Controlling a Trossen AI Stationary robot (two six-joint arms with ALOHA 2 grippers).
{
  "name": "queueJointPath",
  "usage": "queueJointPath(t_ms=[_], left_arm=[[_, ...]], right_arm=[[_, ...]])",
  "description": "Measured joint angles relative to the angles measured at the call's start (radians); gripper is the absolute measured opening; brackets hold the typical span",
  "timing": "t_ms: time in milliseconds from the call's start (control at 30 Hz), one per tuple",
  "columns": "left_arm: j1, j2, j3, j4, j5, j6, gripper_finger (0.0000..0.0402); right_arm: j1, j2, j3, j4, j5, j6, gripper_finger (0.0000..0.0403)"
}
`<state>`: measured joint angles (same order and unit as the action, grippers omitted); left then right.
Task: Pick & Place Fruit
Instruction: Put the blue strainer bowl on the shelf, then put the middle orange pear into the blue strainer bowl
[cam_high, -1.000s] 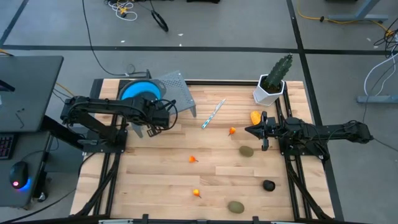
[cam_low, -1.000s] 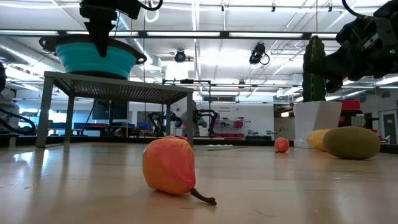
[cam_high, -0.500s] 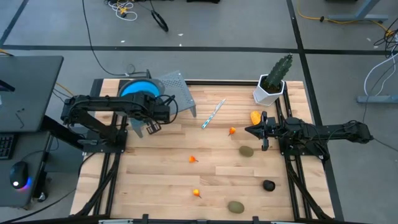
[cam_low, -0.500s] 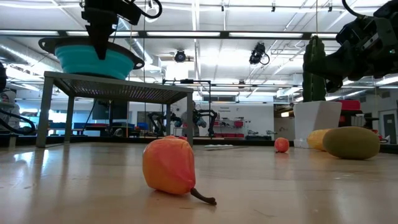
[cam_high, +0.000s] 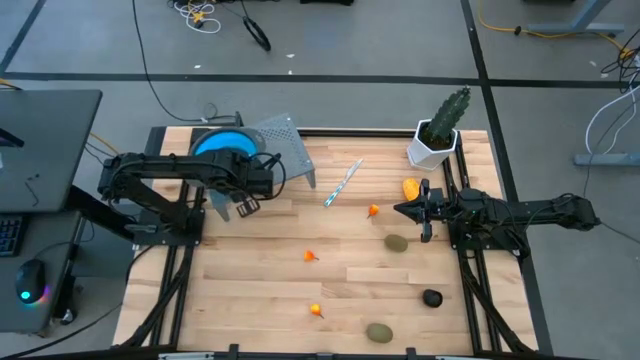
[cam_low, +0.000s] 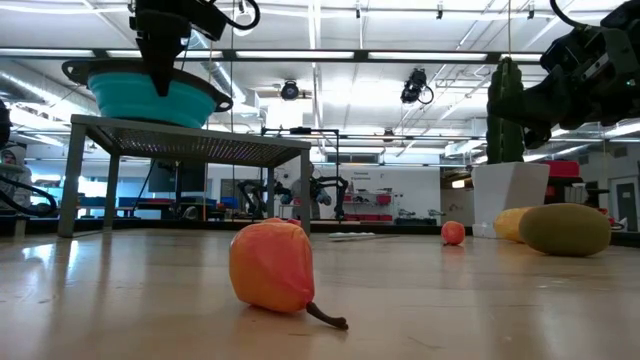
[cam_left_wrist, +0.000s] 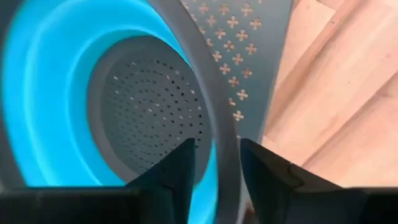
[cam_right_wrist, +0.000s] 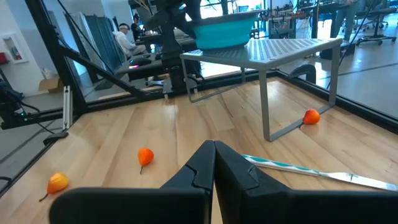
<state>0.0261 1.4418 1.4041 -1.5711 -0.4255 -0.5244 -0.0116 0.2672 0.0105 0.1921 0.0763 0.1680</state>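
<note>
Hovering left gripper (cam_left_wrist: 214, 168) slightly parted, perforated blue colander (cam_left_wrist: 74, 93), grey rim

Pale wood-plank table (cam_high: 350, 270), perforated grey metal stand (cam_left_wrist: 249, 68), smooth blue plastic-looking colander (cam_left_wrist: 43, 99).

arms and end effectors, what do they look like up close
Both arms are dark, jointed and slim, on black frame mounts. The left end effector has two flat matte black fingers with angular tips. The right end effector shows the same black, wedge-shaped fingers.

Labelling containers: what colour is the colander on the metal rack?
Bright blue colander with a grey perforated centre; the left wrist view shows it best.
</note>
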Motion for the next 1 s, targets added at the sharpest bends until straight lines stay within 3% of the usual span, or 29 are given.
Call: queueJointPath(t_ms=[300,500,733,1000], left_arm=[[0.0,0.0,0.0,0.002,0.086,-0.004,0.0194],[-0.015,0.0,0.0,0.011,0.009,-0.01,0.0219],[-0.036,0.0,0.002,0.018,0.004,-0.019,0.025],[-0.067,-0.001,0.135,0.016,-0.069,-0.022,0.0261]], right_arm=[[0.0,0.0,0.0,0.0,0.0,0.0,0.0013],[0.0,0.0,0.0,0.0,0.0,0.0,0.0013],[0.0,0.0,0.0,0.0,0.0,0.0,0.0013],[0.0,0.0,0.0,0.0,0.0,0.0,0.0013]])
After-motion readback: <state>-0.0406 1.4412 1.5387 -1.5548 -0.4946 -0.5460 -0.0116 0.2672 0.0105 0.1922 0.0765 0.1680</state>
